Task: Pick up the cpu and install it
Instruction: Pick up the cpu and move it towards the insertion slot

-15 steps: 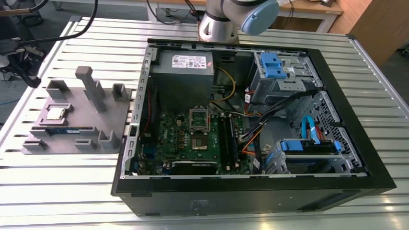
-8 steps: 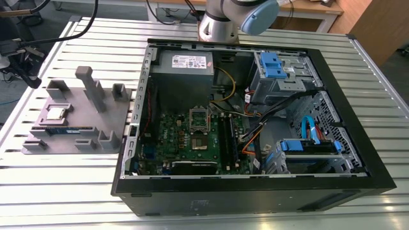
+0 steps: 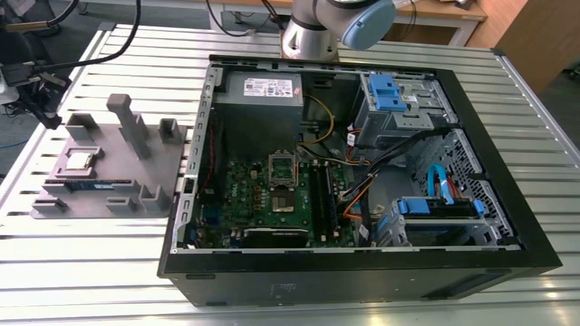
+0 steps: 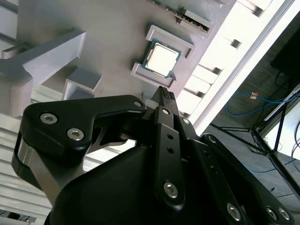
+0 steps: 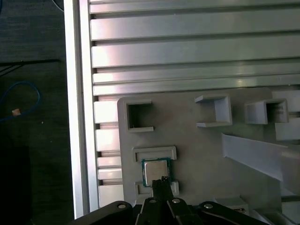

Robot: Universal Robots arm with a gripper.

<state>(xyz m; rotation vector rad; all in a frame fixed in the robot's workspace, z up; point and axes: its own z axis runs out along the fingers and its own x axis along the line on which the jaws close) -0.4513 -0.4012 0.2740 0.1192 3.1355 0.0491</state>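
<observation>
The cpu (image 3: 80, 160), a small square chip with a silvery top, lies flat in a recess of the grey holder plate (image 3: 159, 165) at the exterior view's left. Both wrist views look down on the cpu (image 4: 161, 58) (image 5: 155, 172) from above. My gripper (image 4: 164, 93) (image 5: 161, 182) hangs over it, shut with nothing held, its black tip lined up with one edge of the chip and apart from it. The open silver socket (image 3: 282, 168) sits on the green motherboard inside the computer case.
A blue-green memory stick (image 3: 91, 183) lies on the holder beside the cpu. Grey posts and brackets (image 3: 130, 122) rise from the plate. The open black computer case (image 3: 363, 272) holds cables, drive cages and a power supply. The slatted metal table edge (image 5: 77, 117) runs nearby.
</observation>
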